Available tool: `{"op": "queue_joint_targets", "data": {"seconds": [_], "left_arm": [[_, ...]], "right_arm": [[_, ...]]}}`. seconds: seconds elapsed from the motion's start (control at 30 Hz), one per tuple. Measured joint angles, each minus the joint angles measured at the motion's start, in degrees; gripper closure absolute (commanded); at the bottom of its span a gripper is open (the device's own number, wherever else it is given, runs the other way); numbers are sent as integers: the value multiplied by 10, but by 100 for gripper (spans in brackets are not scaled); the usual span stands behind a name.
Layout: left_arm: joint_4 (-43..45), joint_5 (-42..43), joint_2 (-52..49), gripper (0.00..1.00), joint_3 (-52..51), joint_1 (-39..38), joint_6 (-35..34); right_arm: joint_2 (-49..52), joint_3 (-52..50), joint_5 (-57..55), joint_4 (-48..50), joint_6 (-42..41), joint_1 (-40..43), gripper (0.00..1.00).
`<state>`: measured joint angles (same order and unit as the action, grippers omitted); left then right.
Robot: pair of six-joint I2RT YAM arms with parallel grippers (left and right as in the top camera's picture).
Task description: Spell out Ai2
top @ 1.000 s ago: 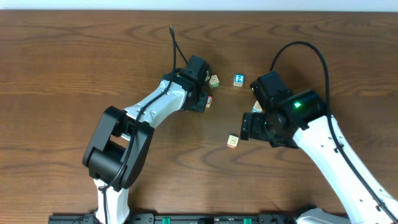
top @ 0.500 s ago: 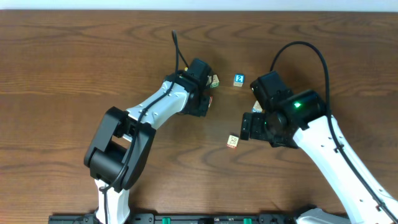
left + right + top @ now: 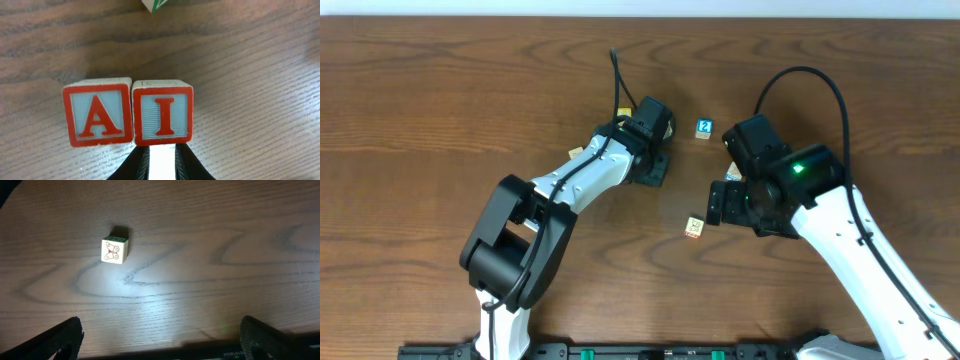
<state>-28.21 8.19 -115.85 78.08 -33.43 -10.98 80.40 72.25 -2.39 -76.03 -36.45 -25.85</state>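
Observation:
In the left wrist view the red "A" cube [image 3: 98,115] and the red "I" cube [image 3: 162,112] stand side by side on the table, touching, with A on the left. My left gripper [image 3: 162,160] is just short of the I cube. In the overhead view the left gripper [image 3: 655,142] covers both of these cubes. The blue "2" cube [image 3: 705,128] lies apart, just right of the left gripper. My right gripper [image 3: 160,340] is open and empty; in the overhead view it [image 3: 717,203] hovers below the 2 cube.
A pale cube with a butterfly drawing [image 3: 114,250] lies ahead of the right gripper; it also shows in the overhead view [image 3: 694,228]. A green-marked cube [image 3: 155,4] sits just beyond the I cube. A yellowish cube [image 3: 623,115] lies left of the left gripper.
My left gripper has moved to the right and slightly nearer, and now hides the red cube that showed beside it. The right arm has not moved.

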Motion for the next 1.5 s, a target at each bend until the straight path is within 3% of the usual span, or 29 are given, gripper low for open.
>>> {"op": "queue_joint_targets", "data": {"seconds": [0.63, 0.97, 1.1, 1.3, 1.5], "left_arm": [[15, -11, 0, 82, 0, 0, 0], [-35, -23, 52, 82, 0, 0, 18], [-57, -87, 126, 73, 0, 0, 30], [-59, -157, 149, 72, 0, 3, 62], [-59, -160, 140, 71, 0, 49, 67]], "right_arm": [[0, 0, 0, 0, 0, 0, 1], [0, -2, -26, 7, -22, 0, 1], [0, -34, -47, 62, -37, 0, 1], [49, -59, -47, 140, -40, 2, 3], [141, -60, -42, 216, -38, 19, 3]]}}
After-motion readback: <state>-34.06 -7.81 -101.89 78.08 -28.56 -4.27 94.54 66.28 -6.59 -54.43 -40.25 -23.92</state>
